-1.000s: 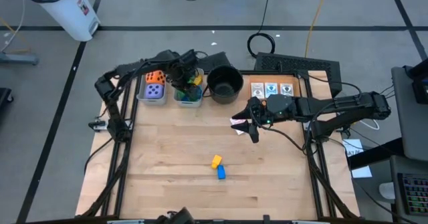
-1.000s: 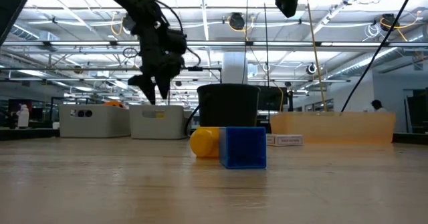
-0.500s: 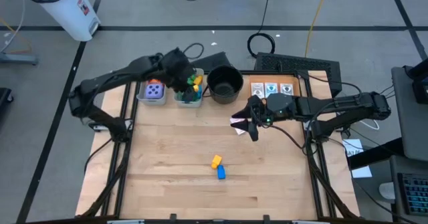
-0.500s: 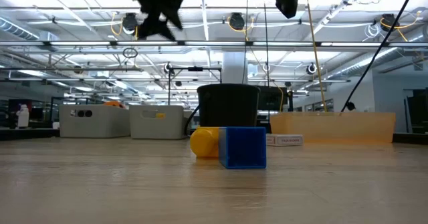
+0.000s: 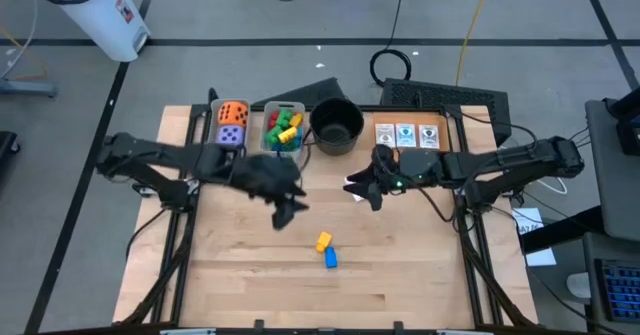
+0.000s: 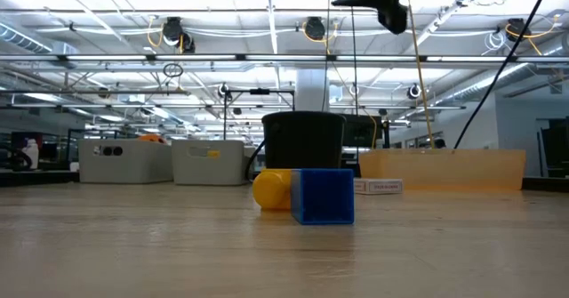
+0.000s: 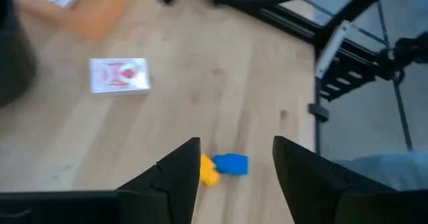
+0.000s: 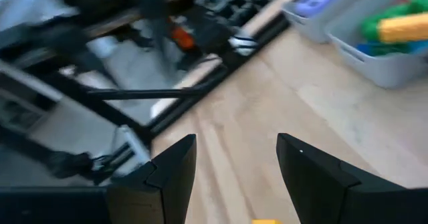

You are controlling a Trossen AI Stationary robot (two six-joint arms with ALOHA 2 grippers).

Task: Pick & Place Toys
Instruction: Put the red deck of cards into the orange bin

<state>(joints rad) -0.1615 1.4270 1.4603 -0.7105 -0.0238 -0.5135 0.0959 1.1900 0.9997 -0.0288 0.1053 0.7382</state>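
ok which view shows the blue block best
The low view: the blue block fills the foreground, sharp, touching the yellow block. The high view and left wrist view show it small; the right wrist view misses it.

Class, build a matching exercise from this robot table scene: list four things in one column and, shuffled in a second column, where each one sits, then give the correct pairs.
Column 1
1. orange die
2. blue block
3. red-backed card
4. left gripper

Column 2
A. lying alone on the bare wood
B. in a grey bin beside the purple die
C. touching the yellow block on the table
D. open, above the table, toward the two loose blocks

Pairs: 1-B, 2-C, 3-A, 4-D
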